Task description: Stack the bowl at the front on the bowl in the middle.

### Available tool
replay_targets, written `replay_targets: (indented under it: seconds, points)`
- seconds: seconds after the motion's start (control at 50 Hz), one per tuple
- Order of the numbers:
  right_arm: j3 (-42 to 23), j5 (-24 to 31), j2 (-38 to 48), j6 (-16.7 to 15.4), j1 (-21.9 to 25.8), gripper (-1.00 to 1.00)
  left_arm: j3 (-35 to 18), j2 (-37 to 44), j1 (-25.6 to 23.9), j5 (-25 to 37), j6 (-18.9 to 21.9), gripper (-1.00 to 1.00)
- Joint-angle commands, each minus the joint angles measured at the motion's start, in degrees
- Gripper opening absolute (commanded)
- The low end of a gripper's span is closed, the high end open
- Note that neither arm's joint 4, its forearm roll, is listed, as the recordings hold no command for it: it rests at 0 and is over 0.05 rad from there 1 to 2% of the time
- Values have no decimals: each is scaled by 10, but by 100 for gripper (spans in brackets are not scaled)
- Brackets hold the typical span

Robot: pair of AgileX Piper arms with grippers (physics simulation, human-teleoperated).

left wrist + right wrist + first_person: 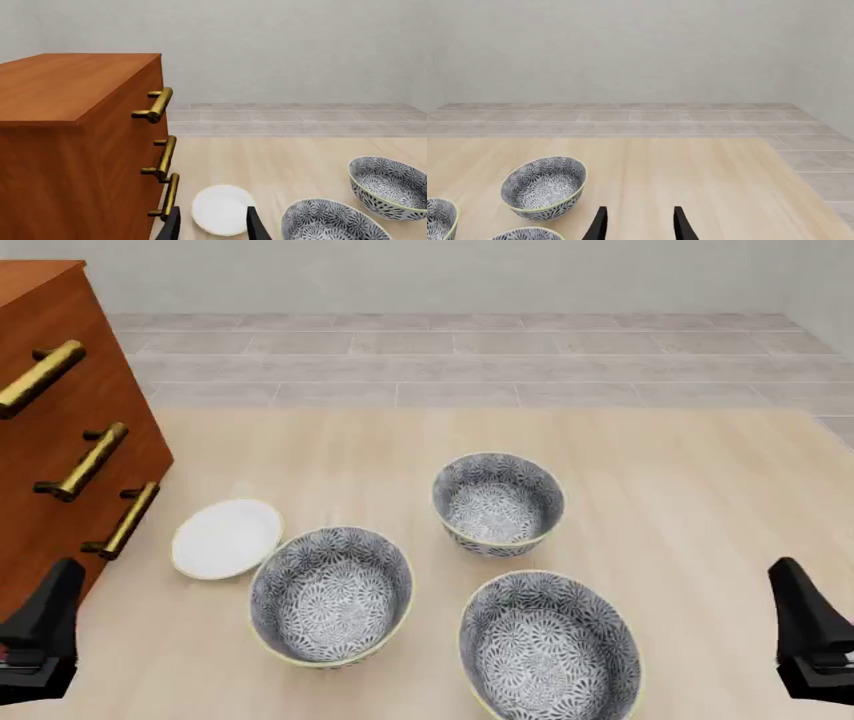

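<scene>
Left end effector point(212, 222) spread, holding nothing | right end effector point(639, 222) spread, holding nothing | front bowl point(550, 647), middle bowl point(331, 595) hold nothing, apart

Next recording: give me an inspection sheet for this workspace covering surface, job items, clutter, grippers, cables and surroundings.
Surface: pale wooden table, flat, no spills seen.
Job's things: bowl at the front upright at the near edge, partly cut off by the frame; bowl in the middle upright to its left; neither is stacked or held.
Clutter: third matching bowl farther back; small white plate beside the middle bowl; wooden drawer cabinet with brass handles on the left.
Grippers: left gripper open, empty, pointing at the plate; right gripper open, empty, over bare table.
Cables: nothing seen.
Surroundings: grey tiled floor and plain wall beyond the table.
</scene>
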Motion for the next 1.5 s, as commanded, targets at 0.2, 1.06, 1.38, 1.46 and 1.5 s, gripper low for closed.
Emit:
replay_targets:
  seconds: [0.2, 1.06, 1.38, 1.46, 1.5]
  points:
    - [-2, -1, 1, 3, -2, 100, -2, 2, 0, 0, 0, 100]
    - [-243, 142, 259, -46, 74, 100, -3, 1, 0, 2, 1, 100]
    - [-366, 221, 434, -43, 119, 100, -3, 2, 0, 0, 3, 100]
    - [-396, 248, 462, -62, 111, 100, -3, 3, 0, 0, 2, 100]
    - [-404, 258, 474, -69, 114, 100, -3, 2, 0, 0, 3, 100]
